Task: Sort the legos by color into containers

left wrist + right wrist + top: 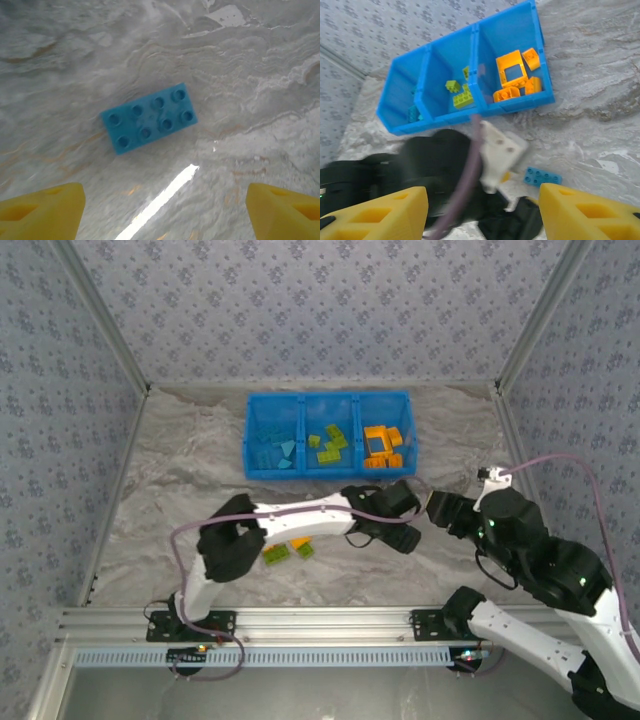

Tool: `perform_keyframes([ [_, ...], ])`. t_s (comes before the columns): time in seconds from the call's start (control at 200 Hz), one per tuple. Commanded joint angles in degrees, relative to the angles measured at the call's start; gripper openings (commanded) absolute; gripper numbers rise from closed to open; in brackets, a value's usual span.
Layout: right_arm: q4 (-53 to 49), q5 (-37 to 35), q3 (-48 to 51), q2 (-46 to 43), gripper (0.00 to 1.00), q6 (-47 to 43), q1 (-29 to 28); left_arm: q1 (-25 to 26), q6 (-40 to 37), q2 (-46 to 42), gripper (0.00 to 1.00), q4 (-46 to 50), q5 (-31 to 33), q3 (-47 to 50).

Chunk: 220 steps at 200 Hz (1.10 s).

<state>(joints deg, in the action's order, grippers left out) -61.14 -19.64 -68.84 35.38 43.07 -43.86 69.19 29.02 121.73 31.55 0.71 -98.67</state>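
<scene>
Light blue eight-stud plastic brick (149,119), flat on grey marbled table (250,75), just ahead of left claw (162,212), jaws wide apart; right claw (482,215) likewise apart, three-compartment blue plastic bin (400,90) beyond it.

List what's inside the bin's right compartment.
The right compartment holds orange bricks, one an open rectangular frame; anything beneath them is covered.

This looks like a robotics lab cell rather than a home. A marble-patterned table (180,440) is boxed in by floral-papered wall panels (300,300) set between aluminium posts (100,312). Along its near edge, an aluminium rail (320,620) carries two bolted arm bases (190,625) and a slotted cable duct (300,656).
</scene>
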Motion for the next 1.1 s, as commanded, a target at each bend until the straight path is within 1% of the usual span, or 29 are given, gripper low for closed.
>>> perform_keyframes([
  [0.0,-0.20,2.86,-2.07,0.40,0.64,-0.38,-0.44,0.91,1.29,4.69,0.86,10.43,2.15,-8.90],
  [0.095,1.58,4.16,-1.75,0.14,0.65,-0.70,-0.44,1.38,3.73,8.68,0.89,13.84,4.04,-15.20],
  [0.23,3.91,6.83,-0.25,-1.10,0.66,-1.67,-0.53,1.39,7.87,12.83,0.89,18.40,7.85,-21.34],
  [0.375,4.48,8.39,0.02,-2.67,0.68,-2.70,-0.53,1.38,9.75,16.88,0.90,22.22,9.07,-27.53],
  [0.45,3.64,8.22,-0.54,-2.85,0.68,-3.07,-0.53,1.39,10.90,17.81,0.91,23.69,10.36,-28.94],
  [0.585,3.14,7.88,-1.66,-3.12,0.70,-3.60,-0.53,1.34,12.85,19.89,0.92,24.39,8.98,-30.31],
  [0.665,1.03,5.63,-3.06,-2.87,0.70,-2.64,-0.53,1.11,13.58,21.54,0.92,25.53,8.94,-32.12],
  [0.764,-3.95,0.27,-5.37,-2.64,0.69,-0.23,-0.57,0.53,13.96,22.52,0.93,24.71,7.69,-32.59],
  [0.774,-4.61,-0.30,-5.55,-2.65,0.69,0.07,-0.54,0.49,13.96,22.63,0.96,24.66,7.63,-32.78],
  [0.789,-5.27,-1.17,-5.78,-2.68,0.69,0.47,-0.53,0.39,13.90,22.81,0.98,24.62,7.46,-32.95],
  [0.859,-8.59,-4.05,-6.55,-2.68,0.68,1.99,-0.48,0.23,13.69,23.69,0.98,24.91,6.72,-34.06],
  [0.999,-12.06,-6.41,-6.82,-2.37,0.67,3.07,-0.44,0.24,13.60,24.16,0.94,25.07,6.02,-34.38],
  [1.094,-13.77,-6.64,-6.35,-2.41,0.66,4.48,-0.49,0.22,12.97,24.17,0.86,24.24,5.30,-34.16],
])
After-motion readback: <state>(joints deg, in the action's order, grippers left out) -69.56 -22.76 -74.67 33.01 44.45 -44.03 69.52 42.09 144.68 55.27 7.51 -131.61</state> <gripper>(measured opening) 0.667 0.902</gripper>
